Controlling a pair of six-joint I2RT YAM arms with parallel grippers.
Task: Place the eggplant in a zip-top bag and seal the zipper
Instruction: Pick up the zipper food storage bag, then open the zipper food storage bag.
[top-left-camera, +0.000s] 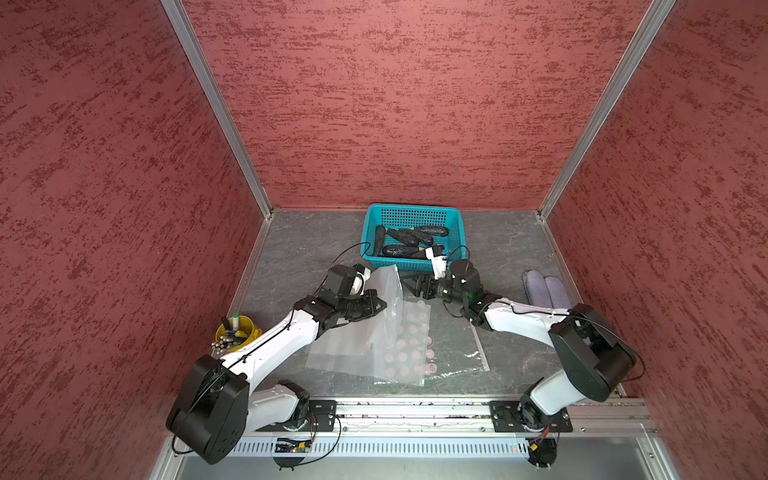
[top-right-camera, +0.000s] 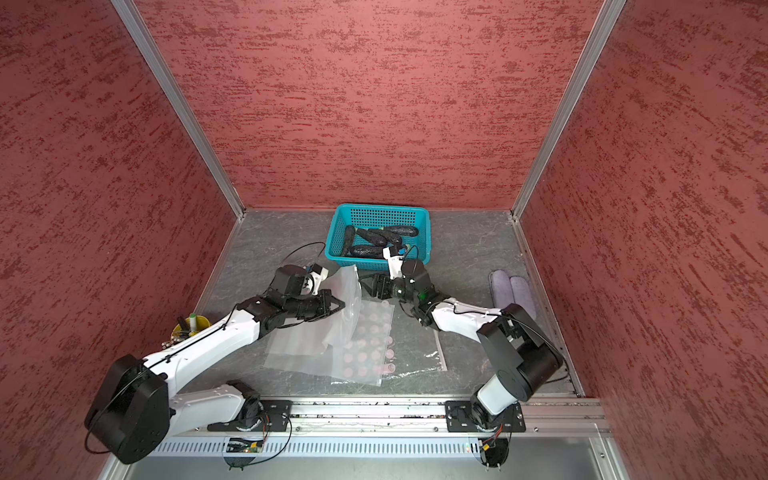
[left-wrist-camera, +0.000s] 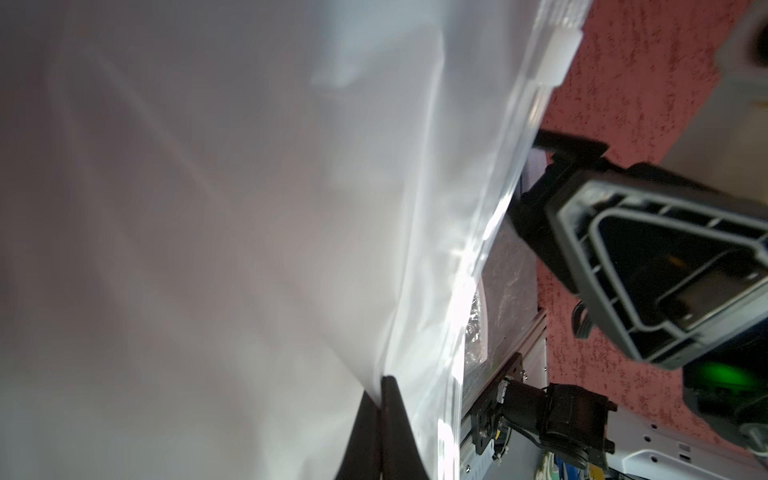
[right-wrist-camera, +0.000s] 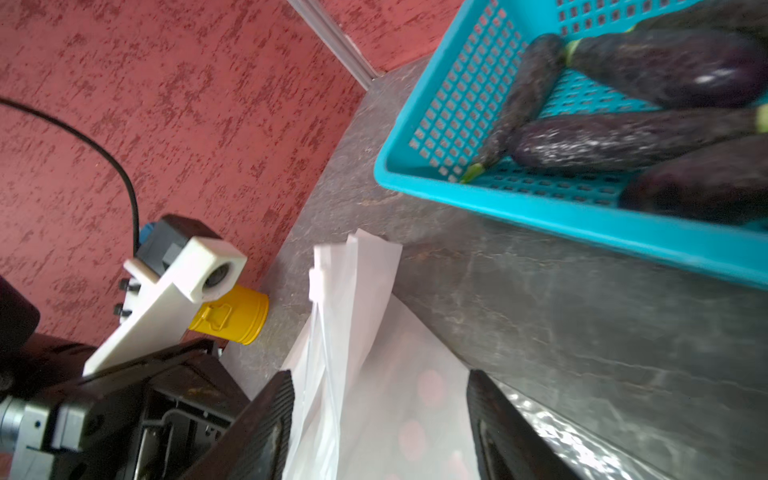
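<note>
Left end effector (left-wrist-camera: 380, 392) clamps bag (left-wrist-camera: 216, 216); right end effector (right-wrist-camera: 380, 378) gapes.

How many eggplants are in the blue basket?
6, all in the basket: left eggplant, two front eggplants, back eggplant, and two slanting middle eggplants. Others may be hidden beneath.

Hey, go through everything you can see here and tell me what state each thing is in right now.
Clear bag: one edge lifted, no eggplant inside.
Left end effector: shut on the clear bag.
Right end effector: open, close to the bag's edge.
Basket: upright on the table.
Eggplants: lying in the basket.
Spotted bag: flat on the table.
Yellow tin: upright, pens inside.
</note>
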